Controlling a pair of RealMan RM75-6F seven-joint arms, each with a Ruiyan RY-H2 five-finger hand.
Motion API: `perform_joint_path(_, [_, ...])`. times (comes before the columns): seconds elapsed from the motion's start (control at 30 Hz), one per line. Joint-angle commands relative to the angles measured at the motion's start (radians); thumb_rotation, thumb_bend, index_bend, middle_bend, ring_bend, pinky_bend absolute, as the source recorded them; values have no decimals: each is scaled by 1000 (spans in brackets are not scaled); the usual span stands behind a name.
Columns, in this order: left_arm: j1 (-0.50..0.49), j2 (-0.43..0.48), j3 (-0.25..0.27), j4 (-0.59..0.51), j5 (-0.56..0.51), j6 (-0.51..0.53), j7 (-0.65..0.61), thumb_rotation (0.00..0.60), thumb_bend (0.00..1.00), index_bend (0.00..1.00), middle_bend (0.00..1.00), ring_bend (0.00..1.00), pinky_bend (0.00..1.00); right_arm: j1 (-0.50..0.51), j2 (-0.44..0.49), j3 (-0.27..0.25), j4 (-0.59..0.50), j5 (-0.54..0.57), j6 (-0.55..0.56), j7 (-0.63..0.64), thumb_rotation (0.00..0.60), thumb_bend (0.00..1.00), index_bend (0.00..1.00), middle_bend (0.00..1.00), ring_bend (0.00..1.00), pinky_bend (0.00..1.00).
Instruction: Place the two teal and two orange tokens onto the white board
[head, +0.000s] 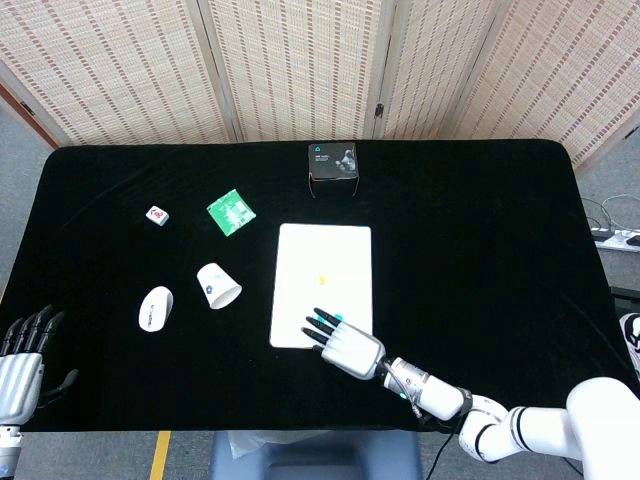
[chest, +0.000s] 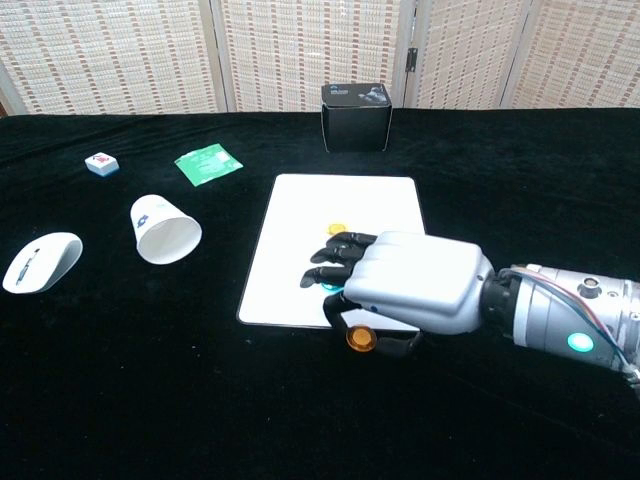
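The white board (head: 322, 262) (chest: 345, 205) lies mid-table. One orange token (head: 321, 279) (chest: 338, 227) rests on it. A teal token (head: 339, 320) (chest: 330, 287) shows on the board just under my right hand's fingers. My right hand (head: 346, 346) (chest: 410, 285) hovers palm-down over the board's near edge and pinches a second orange token (chest: 360, 340) between thumb and finger, just off that edge. I see a second teal token by the hand's fingers. My left hand (head: 20, 362) hangs at the table's near left corner, fingers apart, holding nothing.
A tipped white paper cup (head: 217, 285) (chest: 163, 229) and a white mouse (head: 154, 308) (chest: 40, 262) lie left of the board. A green packet (head: 230, 212) (chest: 207, 164), a small white tile (head: 157, 215) (chest: 101, 163) and a black box (head: 333, 162) (chest: 355, 116) sit farther back.
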Motion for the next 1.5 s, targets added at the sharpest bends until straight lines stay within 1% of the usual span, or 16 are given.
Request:
perform_joint_path(0.03, [0,0,0,1,2,1,-1,600,329,61,0,30,0,-1,14,23,-16,16,14,12,600,442,507,152,0,0])
perform_joint_path(0.2, [1,-1,1,1,4,3,-1,600,329,61,0,30,0,2,29,79,-15,77,10,23,600,442,507,155,0,0])
perform_joint_path(0.33, [2,0,0,0,5,5,-2,600,329,61,0,30,0,16,25,137,25,152,-13,11,600,443,507,155,0,0])
perform_joint_path(0.43, [0,-2,1,-2,6,2,1,600,329,62,0,30,0,29,7,173,70,212,-40,9,600,443,507,154,0,0])
perform_joint_path(0.5, [0,-3,1,-2,6,1,3,600,329,62,0,30,0,37,-9,186,101,238,-53,9,600,443,507,151,0,0])
perform_joint_path(0.73, [-2,-1,-1,-6,3,-2,8,600,329,62,0,30,0,69,-82,216,223,309,-95,13,600,443,507,146,0,0])
perform_joint_path(1.0, [-3,-2,-2,-4,-3,-9,10,600,329,62,0,30,0,104,-148,236,332,359,-130,12,600,442,507,143,0,0])
perform_joint_path(1.27, [-5,-3,-2,-1,-6,-13,9,600,329,62,0,30,0,129,-186,245,398,392,-158,10,600,443,507,141,0,0])
perform_joint_path(1.5, [-6,-2,-4,1,-9,-15,6,600,329,62,0,30,0,143,-203,244,425,395,-160,16,600,442,507,138,0,0])
